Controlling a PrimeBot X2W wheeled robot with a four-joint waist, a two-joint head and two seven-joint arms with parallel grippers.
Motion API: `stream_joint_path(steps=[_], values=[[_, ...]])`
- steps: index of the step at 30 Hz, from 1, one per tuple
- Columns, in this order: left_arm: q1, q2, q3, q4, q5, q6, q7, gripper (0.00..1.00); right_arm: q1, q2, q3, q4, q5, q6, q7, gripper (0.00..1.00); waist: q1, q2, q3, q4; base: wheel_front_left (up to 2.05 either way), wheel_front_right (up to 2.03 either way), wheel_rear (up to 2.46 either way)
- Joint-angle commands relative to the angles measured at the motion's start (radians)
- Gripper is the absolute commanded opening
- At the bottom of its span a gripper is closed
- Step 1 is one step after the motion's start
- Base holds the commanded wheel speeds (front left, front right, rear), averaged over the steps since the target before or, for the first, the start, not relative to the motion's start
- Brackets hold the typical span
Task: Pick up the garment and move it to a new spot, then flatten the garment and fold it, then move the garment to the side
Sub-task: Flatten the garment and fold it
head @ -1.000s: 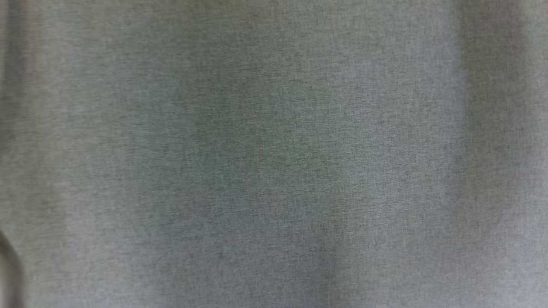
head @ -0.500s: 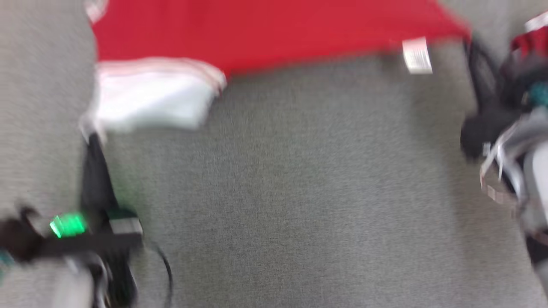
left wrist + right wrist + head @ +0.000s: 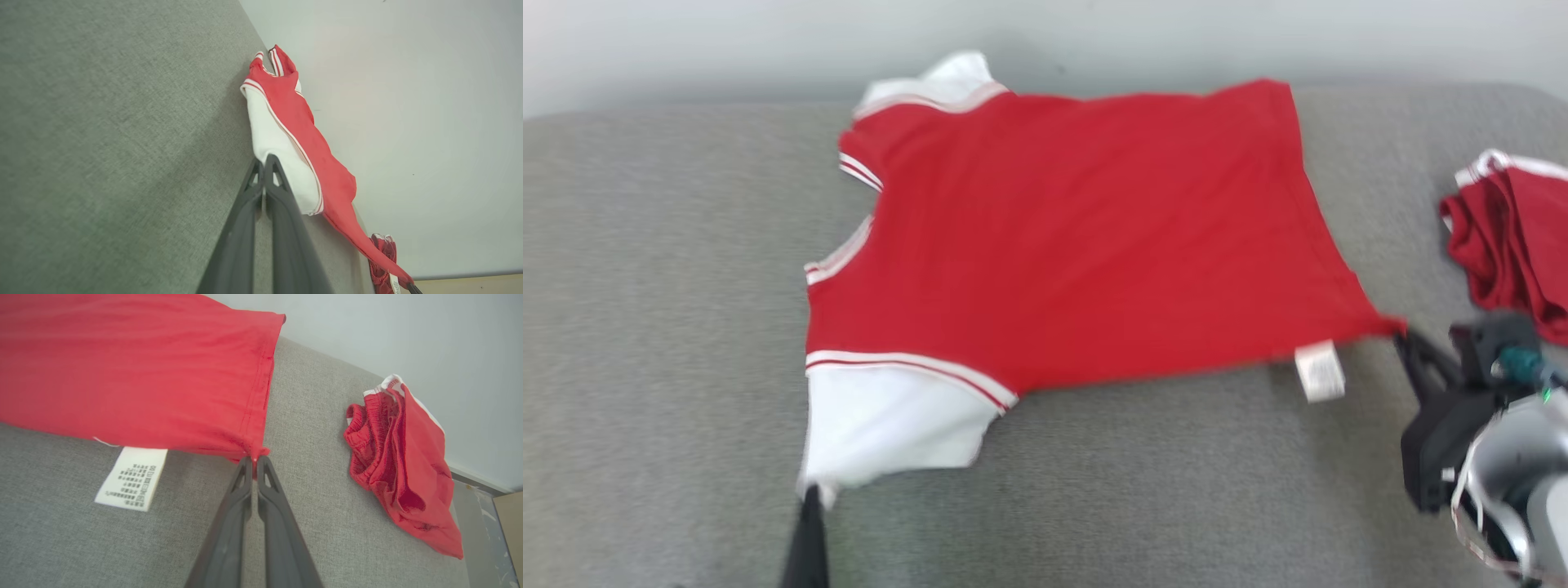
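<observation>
One red shirt [image 3: 1078, 237] lies spread mid-frame on a grey surface [image 3: 645, 327] in the head view (shorts [image 3: 1511, 237] at the right edge). Left wrist view, centre: left claw [image 3: 264, 161] pinches the white sleeve [image 3: 273, 139]. Right wrist view, centre: right claw [image 3: 253, 459] clamps the hem corner [image 3: 256, 451], label [image 3: 131, 478] at lower left.

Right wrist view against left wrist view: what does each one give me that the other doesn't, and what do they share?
Right wrist: the right hand shut on the red shirt at its hem corner, and the care label close enough to show print. Left wrist: the left hand shut on the white sleeve. Shared: that shirt, the crumpled red garment and the grey cushion.
</observation>
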Motion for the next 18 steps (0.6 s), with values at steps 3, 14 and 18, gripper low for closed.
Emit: stream_joint_path(steps=[3, 14, 18], values=[[0.071, 0.007, -0.027, -0.021, -0.016, 0.023, 0.052, 0.00, 0.061, 0.018, -0.012, -0.033, 0.013, -0.003, 0.058, 0.00, 0.0004, 0.0003, -0.065, 0.068, 0.00, 0.00, 0.00], [0.209, 0.063, -0.074, -0.071, -0.094, 0.132, 0.257, 0.00, 0.234, 0.060, -0.090, -0.150, 0.041, -0.003, 0.256, 0.00, 0.0004, 0.0003, -0.068, 0.106, 0.00, 0.00, 0.00], [0.241, 0.069, -0.045, -0.125, -0.153, 0.131, 0.289, 0.00, 0.299, 0.081, -0.129, -0.211, 0.056, -0.003, 0.313, 0.00, 0.0004, 0.0003, -0.071, 0.106, 0.00, 0.00, 0.00]])
